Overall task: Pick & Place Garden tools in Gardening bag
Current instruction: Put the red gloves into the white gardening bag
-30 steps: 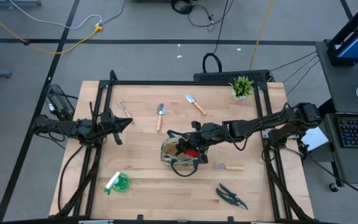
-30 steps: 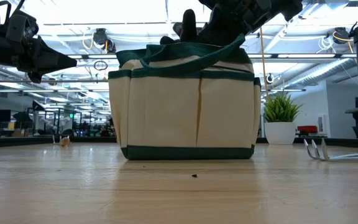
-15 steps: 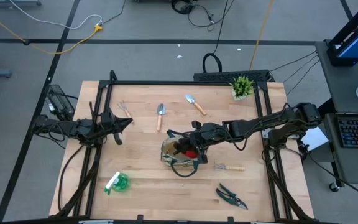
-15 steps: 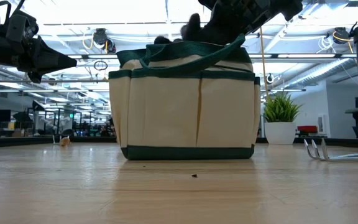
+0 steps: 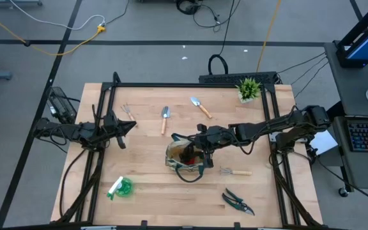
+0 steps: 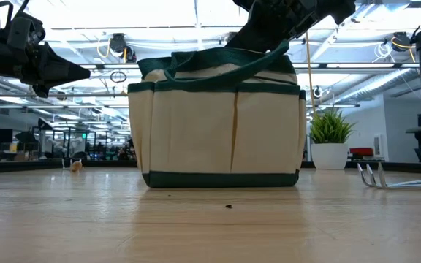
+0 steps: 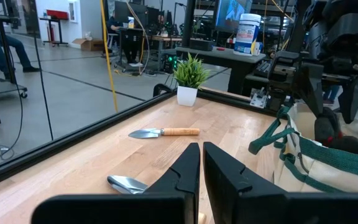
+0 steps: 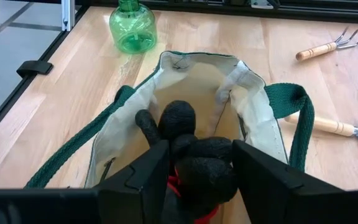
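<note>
Right wrist view shows the right claw (image 8: pixel 194 163) partly open over the khaki green-trimmed fabric bag (image 8: pixel 185 99), black-and-red gloves (image 8: pixel 194 158) just released inside, so retreating should come next.

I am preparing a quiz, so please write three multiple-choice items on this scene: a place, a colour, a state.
1. Where is the right gripper? A over the gardening bag's mouth B down on the floor C far from the bag
2. The bag's trim is: A red B dark green C blue
3. The bag is: A lying flat B standing upright C hanging from a gripper
1 A, the high view shows it above the bag; 2 B, green bands show in the low view; 3 B, it stands on the table. The left gripper waits apart.
</note>
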`<state>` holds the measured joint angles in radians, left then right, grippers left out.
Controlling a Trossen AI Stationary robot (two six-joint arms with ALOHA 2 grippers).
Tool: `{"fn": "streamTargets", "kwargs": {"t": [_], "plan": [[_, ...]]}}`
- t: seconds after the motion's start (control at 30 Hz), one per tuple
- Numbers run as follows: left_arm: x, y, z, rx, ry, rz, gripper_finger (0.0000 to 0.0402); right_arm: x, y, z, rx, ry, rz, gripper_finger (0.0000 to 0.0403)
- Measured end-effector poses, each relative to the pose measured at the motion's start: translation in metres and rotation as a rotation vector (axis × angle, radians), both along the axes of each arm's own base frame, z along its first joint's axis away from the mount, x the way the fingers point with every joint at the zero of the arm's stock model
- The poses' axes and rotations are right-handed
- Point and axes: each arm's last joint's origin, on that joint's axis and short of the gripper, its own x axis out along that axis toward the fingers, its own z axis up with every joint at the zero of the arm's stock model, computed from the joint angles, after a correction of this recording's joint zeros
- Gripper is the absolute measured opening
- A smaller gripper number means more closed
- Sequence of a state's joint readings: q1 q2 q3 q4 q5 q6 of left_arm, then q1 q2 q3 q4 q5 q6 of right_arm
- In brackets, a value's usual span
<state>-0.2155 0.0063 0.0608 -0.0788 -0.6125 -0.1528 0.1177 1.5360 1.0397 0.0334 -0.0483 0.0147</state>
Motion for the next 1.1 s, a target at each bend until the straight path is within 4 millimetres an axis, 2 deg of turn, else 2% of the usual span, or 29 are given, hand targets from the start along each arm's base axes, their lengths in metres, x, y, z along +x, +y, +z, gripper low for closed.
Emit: {"fn": "streamTargets", "kwargs": {"t": [0.73,0.9,1.1], "plan": [[0.0,0.0,0.0,0.038,0.016,0.0,0.0024,-0.0037,-0.0002,-0.0052,-0.01,0.068,0.006,0.0159],[0.0,0.0,0.0,0.04,0.017,0.0,0.0024,-0.0038,-0.0003,-0.0054,-0.027,0.067,0.014,0.0112],[0.0,0.0,0.0,0.042,0.017,0.0,0.0024,-0.0039,-0.0002,-0.0054,-0.031,0.067,0.021,0.0018]]}}
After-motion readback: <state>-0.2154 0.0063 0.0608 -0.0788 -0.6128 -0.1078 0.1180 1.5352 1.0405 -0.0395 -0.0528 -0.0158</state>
